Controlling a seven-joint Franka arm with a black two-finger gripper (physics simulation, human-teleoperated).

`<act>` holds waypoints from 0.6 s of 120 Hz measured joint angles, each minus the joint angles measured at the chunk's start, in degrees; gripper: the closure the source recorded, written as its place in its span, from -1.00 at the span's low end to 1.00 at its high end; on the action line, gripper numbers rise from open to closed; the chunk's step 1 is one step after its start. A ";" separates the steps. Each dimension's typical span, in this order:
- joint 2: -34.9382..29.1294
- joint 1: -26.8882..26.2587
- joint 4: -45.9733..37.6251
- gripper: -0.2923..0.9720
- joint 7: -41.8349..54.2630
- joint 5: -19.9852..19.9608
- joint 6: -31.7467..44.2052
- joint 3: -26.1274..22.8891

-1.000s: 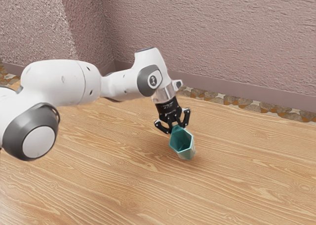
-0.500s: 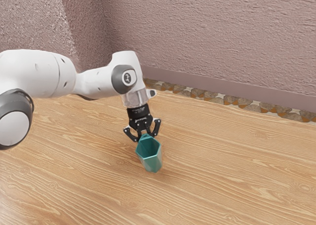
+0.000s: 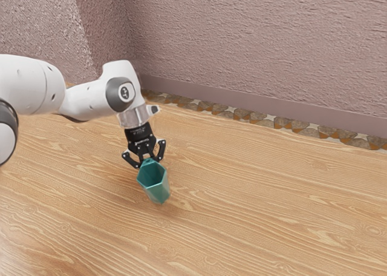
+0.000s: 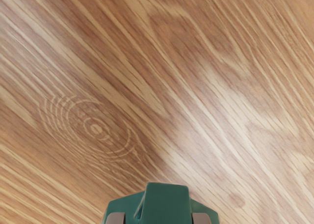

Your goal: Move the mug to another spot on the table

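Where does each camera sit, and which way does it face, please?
Exterior view: it stands beside the table and looks across it toward the wall. The white arm enters from the exterior view's left, and its end effector grips the tilted green mug.
Wrist view: it rides on the hand and looks down at the table, with the mug just under the hand.
Shared: both views show the mug and the wood-grain table.

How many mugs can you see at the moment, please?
1. The teal mug hangs tilted from the gripper, close to the wooden table, left of centre in the exterior view. Another could sit behind the arm.
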 joint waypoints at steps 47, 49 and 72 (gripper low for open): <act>1.00 7.45 4.29 0.46 5.17 -1.37 -3.06 0.09; 1.05 7.67 4.50 0.46 5.33 -1.42 -3.29 0.09; 2.46 9.40 6.32 0.45 6.92 -1.97 -5.10 0.14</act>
